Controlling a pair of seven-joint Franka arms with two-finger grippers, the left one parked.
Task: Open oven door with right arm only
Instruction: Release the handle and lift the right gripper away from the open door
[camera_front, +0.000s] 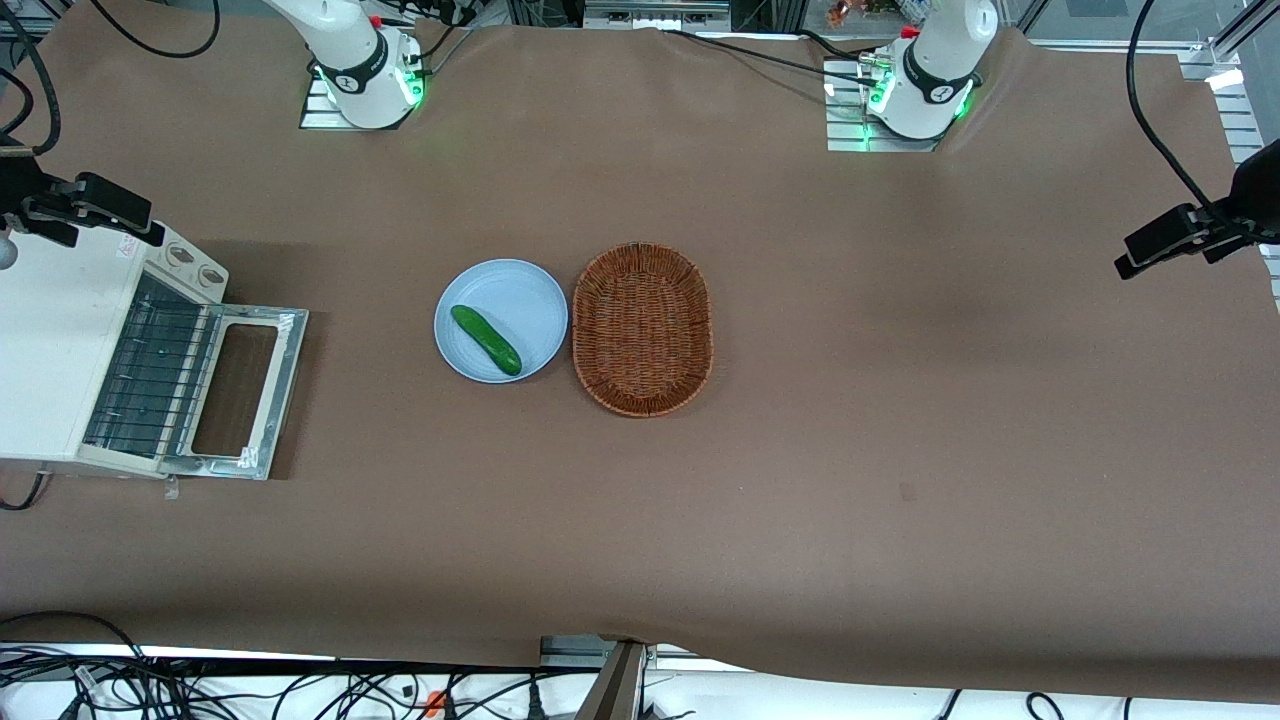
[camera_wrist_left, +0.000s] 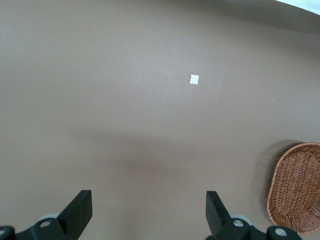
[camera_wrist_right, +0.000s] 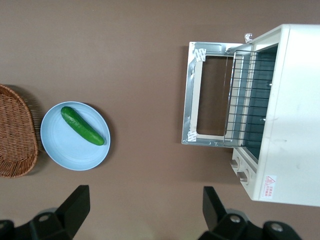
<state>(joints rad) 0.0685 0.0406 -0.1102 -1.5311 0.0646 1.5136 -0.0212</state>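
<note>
The cream-white toaster oven (camera_front: 50, 350) stands at the working arm's end of the table. Its oven door (camera_front: 236, 390) is swung fully down and lies flat on the table in front of the oven, with the wire rack (camera_front: 150, 370) inside showing. In the right wrist view the door (camera_wrist_right: 207, 95) lies open beside the oven body (camera_wrist_right: 295, 115). My right gripper (camera_front: 120, 215) hangs in the air above the oven's knob end, apart from the door. It is open and empty in the right wrist view (camera_wrist_right: 145, 210).
A light blue plate (camera_front: 525, 295) holding a green cucumber (camera_front: 486, 340) sits mid-table, with a wicker basket (camera_front: 641, 328) beside it. The plate (camera_wrist_right: 60, 147), cucumber (camera_wrist_right: 82, 126) and basket (camera_wrist_right: 15, 132) show in the right wrist view. The knob panel (camera_front: 195, 265) faces sideways.
</note>
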